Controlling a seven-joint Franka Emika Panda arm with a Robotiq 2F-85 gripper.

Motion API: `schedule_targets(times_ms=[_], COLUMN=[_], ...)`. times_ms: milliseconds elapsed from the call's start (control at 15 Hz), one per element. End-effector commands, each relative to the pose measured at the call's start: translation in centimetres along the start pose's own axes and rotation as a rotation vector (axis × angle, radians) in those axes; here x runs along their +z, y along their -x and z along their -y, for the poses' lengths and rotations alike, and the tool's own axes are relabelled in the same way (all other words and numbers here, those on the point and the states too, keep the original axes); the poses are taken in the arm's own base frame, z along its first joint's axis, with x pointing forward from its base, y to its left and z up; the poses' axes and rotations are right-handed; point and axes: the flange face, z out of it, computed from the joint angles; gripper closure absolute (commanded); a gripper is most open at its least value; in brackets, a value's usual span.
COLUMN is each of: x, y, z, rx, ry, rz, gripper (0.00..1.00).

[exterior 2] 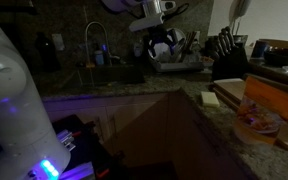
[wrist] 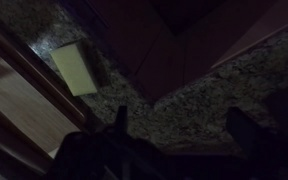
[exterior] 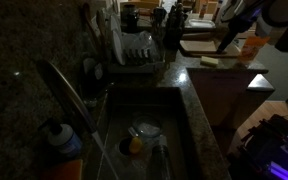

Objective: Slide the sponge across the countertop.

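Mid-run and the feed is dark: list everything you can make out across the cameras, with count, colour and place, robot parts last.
flat rectangular sponge: one, pale yellowish-green, lying on the countertop next to the board
speckled granite countertop: one, dark, around the sink
flat board: one, tan, on the countertop by the sponge
sunken metal sink basin: one, grey, set into the countertop
curved metal faucet: one, silver, over the basin
round item: one, orange-yellow, in the basin among dishes
dish rack: one, light grey, behind the basin
knife block: one, dark, on the countertop
gripper: one, dark, open, above the countertop, apart from the sponge
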Motion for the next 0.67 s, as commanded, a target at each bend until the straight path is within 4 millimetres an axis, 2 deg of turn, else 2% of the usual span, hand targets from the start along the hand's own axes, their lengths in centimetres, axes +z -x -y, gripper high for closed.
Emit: schedule_targets(times_ms=[0,133,333,467,600], x=[3.8,6.6,8.4,9.5,11.2], y=[-0.3,-0.1,-1.1,-2.5,-3.5], z=[-2.1,-5.4,-9.2,-10.7,-11.3], rx=[-0.048,-0.047,-0.115,-0.121,-0.066], ry=[-0.088,-0.007,0.170,0.275,0.292], rz=[0.100,0.132,0.101,0.042,0.008], gripper=[0.00,0.00,0.00,0.00,0.00])
